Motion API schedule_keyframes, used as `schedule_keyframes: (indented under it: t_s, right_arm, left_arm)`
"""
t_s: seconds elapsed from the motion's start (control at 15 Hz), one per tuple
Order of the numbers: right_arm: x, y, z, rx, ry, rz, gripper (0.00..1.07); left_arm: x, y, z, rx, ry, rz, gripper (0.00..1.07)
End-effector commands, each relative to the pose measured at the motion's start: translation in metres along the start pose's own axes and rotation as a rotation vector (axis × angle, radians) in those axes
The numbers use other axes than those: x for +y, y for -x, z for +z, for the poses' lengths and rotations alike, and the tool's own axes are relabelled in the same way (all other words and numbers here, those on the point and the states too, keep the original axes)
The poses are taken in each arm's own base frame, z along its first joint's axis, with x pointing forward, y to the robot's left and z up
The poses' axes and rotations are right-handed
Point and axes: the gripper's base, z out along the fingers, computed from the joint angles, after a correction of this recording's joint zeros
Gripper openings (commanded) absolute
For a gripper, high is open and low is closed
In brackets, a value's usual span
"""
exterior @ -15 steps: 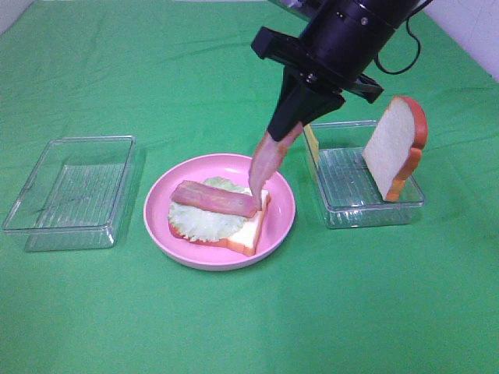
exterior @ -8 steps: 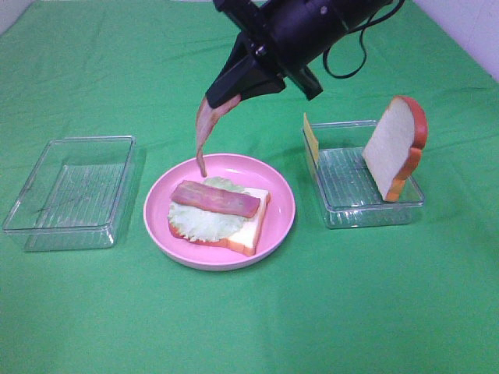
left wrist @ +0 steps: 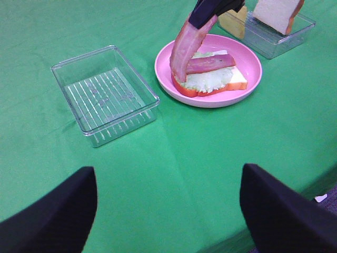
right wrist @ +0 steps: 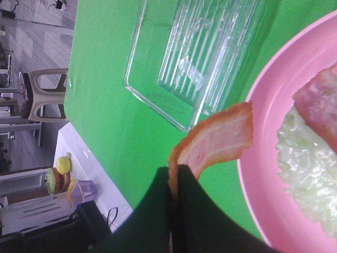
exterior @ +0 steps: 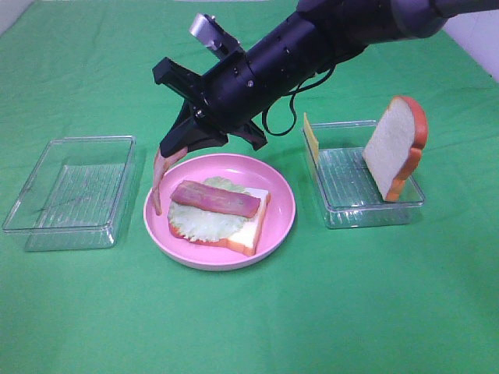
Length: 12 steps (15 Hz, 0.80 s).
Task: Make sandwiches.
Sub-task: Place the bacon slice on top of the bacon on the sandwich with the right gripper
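The half-built sandwich (exterior: 222,216), bread under lettuce and one bacon piece, lies on the pink plate (exterior: 282,209) mid-table. The right gripper (exterior: 181,144) is clamped on a second bacon strip (exterior: 158,181), which dangles over the plate's left rim. The left gripper (left wrist: 167,176) gapes wide, empty. Green cloth (exterior: 249,327) covers the table; a clear tray (exterior: 70,191) sits left of the plate.

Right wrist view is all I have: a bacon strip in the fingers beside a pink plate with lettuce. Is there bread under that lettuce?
Observer: Yes, a bread slice lies under the lettuce on the plate.
Operator: Where's the top slice?
Observer: A second bread slice stands on edge in a clear container right of the plate.
Operator: And cheese?
Observer: A cheese slice stands at that container's left end, nearest the plate.
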Motion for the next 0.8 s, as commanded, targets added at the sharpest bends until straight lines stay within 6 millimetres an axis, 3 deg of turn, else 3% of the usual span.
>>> schedule_keyframes:
  t_s: [0.07,0.53,0.6,0.8]
  right_arm:
    - [-0.015,0.003,0.007,-0.011,-0.074,-0.030,0.00]
    - [-0.046,-0.001,0.002,0.029,-0.410,0.001,0.00]
    - [-0.048,0.000,0.001,0.017,-0.436,-0.004,0.06]
    - [-0.050,0.001,0.000,0.012,-0.463,-0.009,0.37]
  left_arm:
    - [0.000,-0.002,-0.001,-0.024,-0.009,-0.004,0.72]
    - [0.000,-0.002,-0.001,-0.024,-0.009,-0.004,0.72]
    - [0.000,-0.002,-0.001,-0.024,-0.009,-0.004,0.72]
    - [0.000,-0.002,-0.001,-0.024,-0.009,-0.004,0.72]
